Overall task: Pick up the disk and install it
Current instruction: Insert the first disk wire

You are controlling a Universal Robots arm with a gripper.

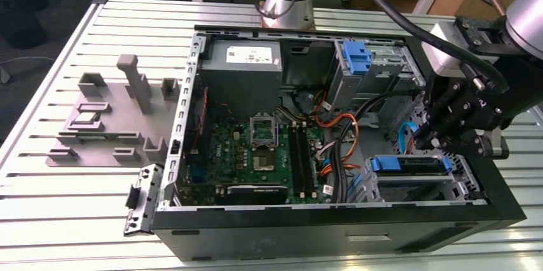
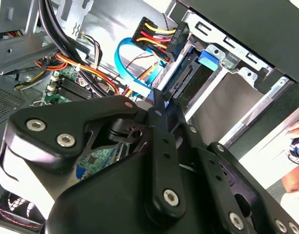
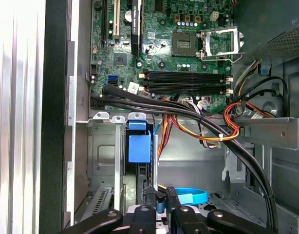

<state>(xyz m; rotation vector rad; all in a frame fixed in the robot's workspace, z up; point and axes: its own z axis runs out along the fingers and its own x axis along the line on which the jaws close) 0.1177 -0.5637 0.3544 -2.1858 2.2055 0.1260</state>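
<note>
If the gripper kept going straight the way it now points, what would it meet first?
Most likely the disk in its blue frame, already standing in the drive cage: in the first wrist view the gripper points along it. Depth is unclear, so the blue cable beside it could come first.

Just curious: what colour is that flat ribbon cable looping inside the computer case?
Light blue flat ribbon cable, clearest in the second wrist view.
</note>
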